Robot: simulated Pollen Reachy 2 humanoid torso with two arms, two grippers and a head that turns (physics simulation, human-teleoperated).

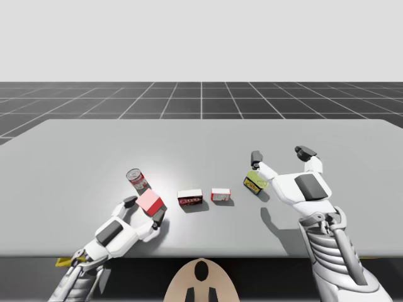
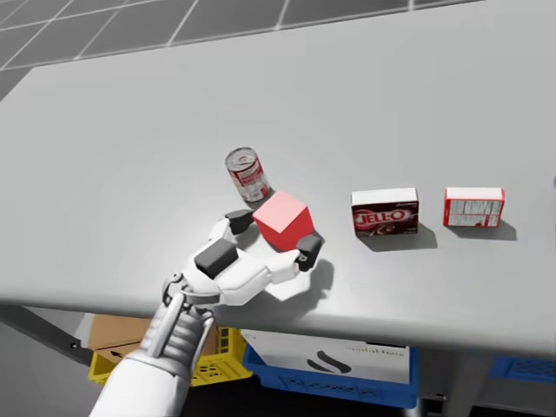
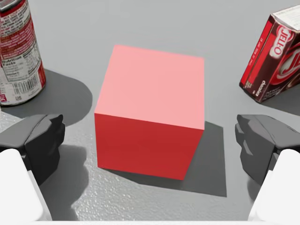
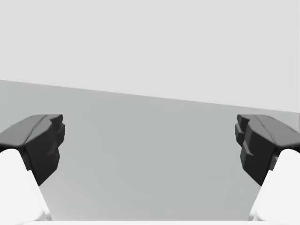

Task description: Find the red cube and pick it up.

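Nearest the lens in the left wrist view are the dark pads [image 3: 42, 140] of my left gripper [image 3: 150, 140]. They stand wide apart with the red cube [image 3: 150, 112] between them. It sits flat on the table [image 3: 140, 23] with a bare gap on each side, so nothing is gripped yet.

My right gripper [image 1: 281, 154] is also spread open and holds nothing. It hangs over the table near a yellow box [image 1: 254, 182], well apart from the cube.

Things I would watch from here:
- The cube looks slightly turned against the pads. I judge a close could land on an edge instead of a flat face and twist it, or squeeze it out ahead.
- The pads sit by the cube's near part, not its middle. A pinch there might be shallow and slip on the lift.
- The can [image 3: 18, 51] stands just beyond one finger and the dark box [image 3: 276, 56] beyond the other. Any sideways correction could knock either one over.
- The small box [image 2: 473, 207] lies further along and is less at risk.

Both boxes look closed and the can looks sealed, so I cannot tell what they hold. Below the table edge in the head view there is a yellow crate [image 2: 208, 369] with a brown carton [image 2: 117, 334] at it. Whether the carton is inside or behind the crate I cannot tell. Beside the crate, a blue bin [image 2: 321, 389] holds something white.
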